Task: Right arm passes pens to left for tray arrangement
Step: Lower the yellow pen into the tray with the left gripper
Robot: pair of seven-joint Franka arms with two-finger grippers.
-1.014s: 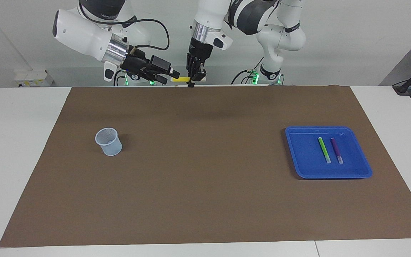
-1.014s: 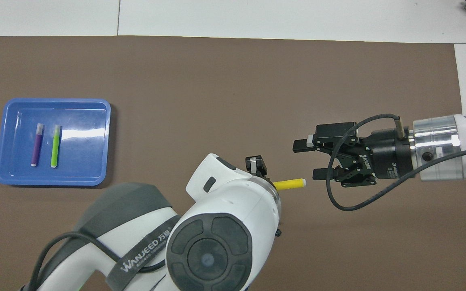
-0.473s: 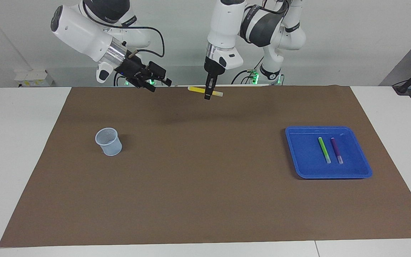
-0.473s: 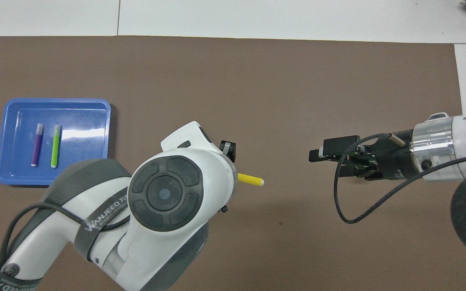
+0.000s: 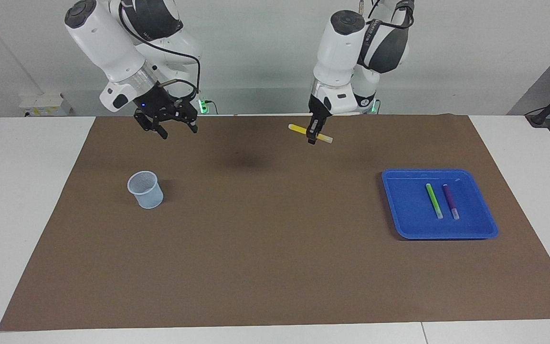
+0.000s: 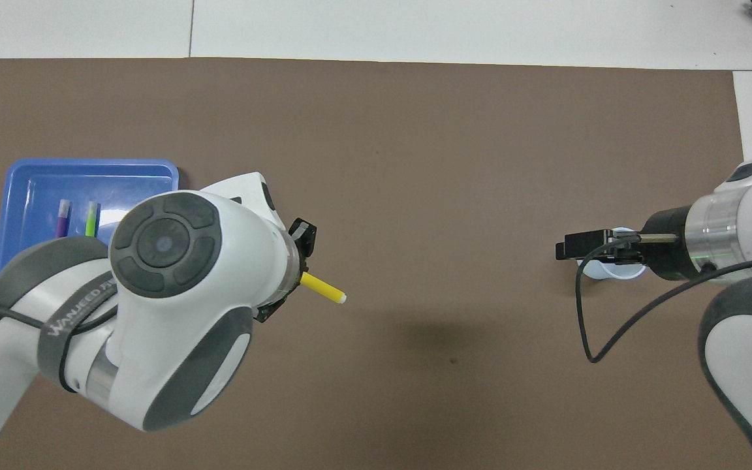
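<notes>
My left gripper [image 5: 312, 139] hangs above the brown mat, shut on the yellow pen [image 5: 310, 133], which lies crosswise in it and slightly tilted. In the overhead view the left wrist covers the grip, and only the pen's pale-tipped end [image 6: 324, 288] sticks out. The blue tray [image 5: 406, 210] sits toward the left arm's end of the table, with the green pen [image 5: 433, 200] and the purple pen [image 5: 450, 201] lying side by side in it. My right gripper [image 5: 178, 132] is open and empty, up in the air toward the right arm's end.
A small translucent pale-blue cup [image 5: 146, 189] stands on the brown mat [image 5: 275, 248] toward the right arm's end; in the overhead view the right gripper [image 6: 572, 248] partly covers the cup [image 6: 611, 271]. White table surrounds the mat.
The left gripper has carried the yellow pen away from the right gripper, toward the tray's end. The right arm has drawn back to its own end and turned its open gripper downward.
</notes>
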